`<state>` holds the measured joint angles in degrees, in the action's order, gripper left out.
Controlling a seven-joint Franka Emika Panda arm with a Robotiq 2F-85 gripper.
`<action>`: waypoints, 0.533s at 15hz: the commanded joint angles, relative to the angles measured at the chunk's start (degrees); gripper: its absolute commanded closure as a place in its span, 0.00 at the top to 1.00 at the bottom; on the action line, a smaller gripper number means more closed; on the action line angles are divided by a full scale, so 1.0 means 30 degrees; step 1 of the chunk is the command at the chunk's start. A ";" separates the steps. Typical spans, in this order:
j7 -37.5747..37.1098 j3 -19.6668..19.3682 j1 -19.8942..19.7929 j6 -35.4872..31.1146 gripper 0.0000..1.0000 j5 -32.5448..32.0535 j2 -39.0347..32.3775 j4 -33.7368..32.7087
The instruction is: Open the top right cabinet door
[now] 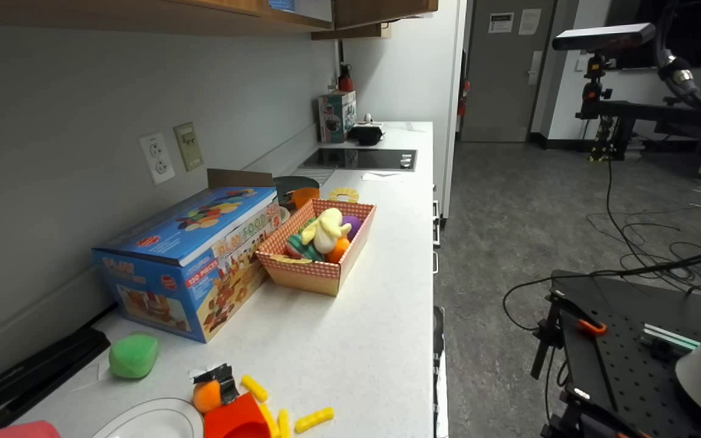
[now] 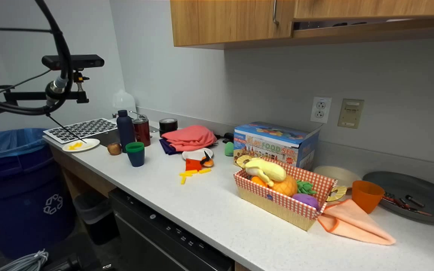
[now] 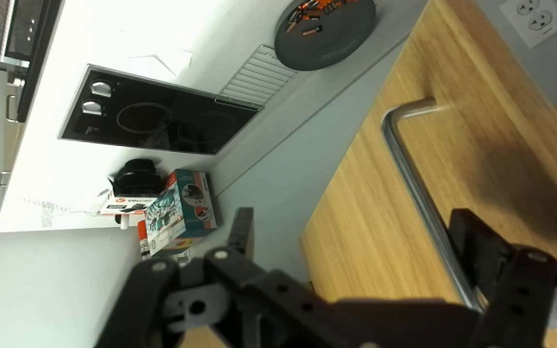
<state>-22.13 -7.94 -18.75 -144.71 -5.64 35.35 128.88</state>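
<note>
The top right cabinet door (image 3: 457, 150) fills the right of the wrist view as a flat light tan wood panel with a bent metal bar handle (image 3: 414, 193). In an exterior view the door (image 1: 381, 12) stands swung out from the cabinet, with part of the inside showing; only its lower part is in view. My gripper (image 3: 355, 220) is open, its fingers wide apart. One finger is right beside the handle's bar, on its right side; contact is unclear. The other finger is left of the door's edge, in free air. The gripper does not show in the exterior views.
A neighbouring cabinet door (image 2: 236, 22) is shut. Below are a counter with a cooktop (image 3: 157, 111), a grey pan (image 3: 327, 43), a blue play food box (image 1: 186, 243) and a checkered basket (image 1: 302, 277). A tall white panel (image 1: 411, 73) stands beyond the cabinets.
</note>
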 commanded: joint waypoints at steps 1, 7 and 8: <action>0.0294 -0.0373 -0.2660 0.0419 1.00 -0.1155 0.1789 0.2040; 0.0476 -0.0675 -0.3341 -0.3135 1.00 -0.0154 0.2092 0.3441; 0.1055 -0.0238 -0.1046 -0.2852 1.00 0.1180 0.1156 0.2098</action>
<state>-20.02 -9.39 -20.98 -153.47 -3.46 39.02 135.41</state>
